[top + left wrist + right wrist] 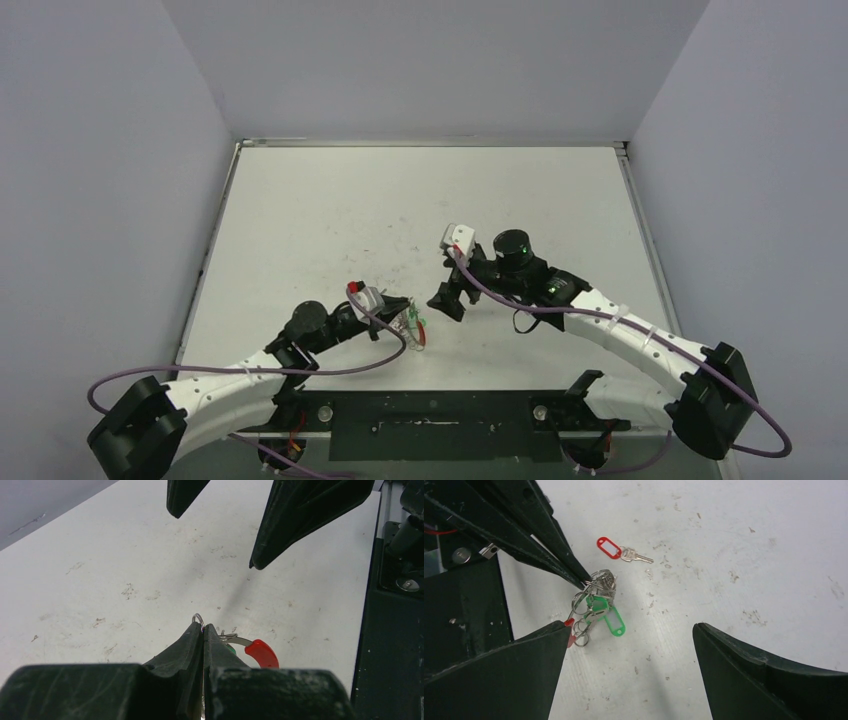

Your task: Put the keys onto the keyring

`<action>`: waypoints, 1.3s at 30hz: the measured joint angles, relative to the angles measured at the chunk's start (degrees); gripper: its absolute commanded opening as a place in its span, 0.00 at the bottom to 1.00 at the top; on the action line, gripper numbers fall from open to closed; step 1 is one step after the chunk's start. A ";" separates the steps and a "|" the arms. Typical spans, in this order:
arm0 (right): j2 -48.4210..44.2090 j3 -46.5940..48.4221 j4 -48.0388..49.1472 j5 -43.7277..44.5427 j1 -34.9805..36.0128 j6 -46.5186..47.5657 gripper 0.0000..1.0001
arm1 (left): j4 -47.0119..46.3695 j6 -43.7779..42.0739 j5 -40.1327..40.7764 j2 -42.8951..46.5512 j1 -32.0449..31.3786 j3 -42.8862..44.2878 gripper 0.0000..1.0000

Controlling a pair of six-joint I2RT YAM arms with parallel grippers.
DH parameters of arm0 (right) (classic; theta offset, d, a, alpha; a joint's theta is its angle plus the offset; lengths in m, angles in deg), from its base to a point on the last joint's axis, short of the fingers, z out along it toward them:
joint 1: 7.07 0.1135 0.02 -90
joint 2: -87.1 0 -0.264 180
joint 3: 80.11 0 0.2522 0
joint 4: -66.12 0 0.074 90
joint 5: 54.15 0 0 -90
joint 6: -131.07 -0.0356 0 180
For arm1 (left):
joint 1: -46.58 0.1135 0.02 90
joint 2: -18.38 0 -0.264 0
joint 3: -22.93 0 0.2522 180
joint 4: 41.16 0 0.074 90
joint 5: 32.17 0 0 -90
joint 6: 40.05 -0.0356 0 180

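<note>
We see the left hand (203, 628) reaching in from the left with its fingers pressed together, clamped on a small silvery loop of the keyring (596, 587). In the left wrist view the red arc (261, 652) sticks out just right of those closed tips. The ring's loops bunch right under the left fingertips, and two green-tagged keys (613, 622) sit in the bunch, touching it; we cannot tell if the bunch rests on the desk (400, 200) or hangs. The red-tagged key (616, 549) lies flat on the desk by itself, near the bunch but apart from it. Further right, the right hand (452, 298) hovers just beside the keyring with its fingers spread wide apart and nothing between them. The right wrist view has the bunch next to the right hand's left finger, which hides part of the red arc.
</note>
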State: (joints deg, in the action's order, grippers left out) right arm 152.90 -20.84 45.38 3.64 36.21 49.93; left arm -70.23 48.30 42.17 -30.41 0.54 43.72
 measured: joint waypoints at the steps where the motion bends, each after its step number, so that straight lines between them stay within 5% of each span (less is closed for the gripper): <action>1: -0.57 -0.74 0.72 1.27 -0.28 -0.85 1.00 | -0.11 -0.13 0.00 -0.92 0.00 0.31 0.00; 7: -2.14 -3.63 5.29 4.70 -3.26 -5.60 1.00 | -4.00 -0.28 -0.76 -6.12 0.00 0.85 0.00; 22: -2.43 -9.14 15.06 -2.86 -11.21 -11.80 1.00 | -6.19 -0.55 -2.38 -13.84 0.00 5.70 0.01; 31: -9.27 -16.41 18.64 8.85 -16.50 -23.43 1.00 | -6.54 -0.83 -1.99 -25.07 0.02 14.84 0.55; 39: -3.34 -10.32 8.96 13.99 -19.30 -28.50 1.00 | -6.21 2.93 2.40 -26.23 0.26 17.73 0.71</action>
State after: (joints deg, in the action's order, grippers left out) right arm 149.55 -31.15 54.34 17.63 16.91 21.43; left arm -76.43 51.23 44.57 -56.64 0.80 61.44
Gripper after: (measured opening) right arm 0.999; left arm 0.673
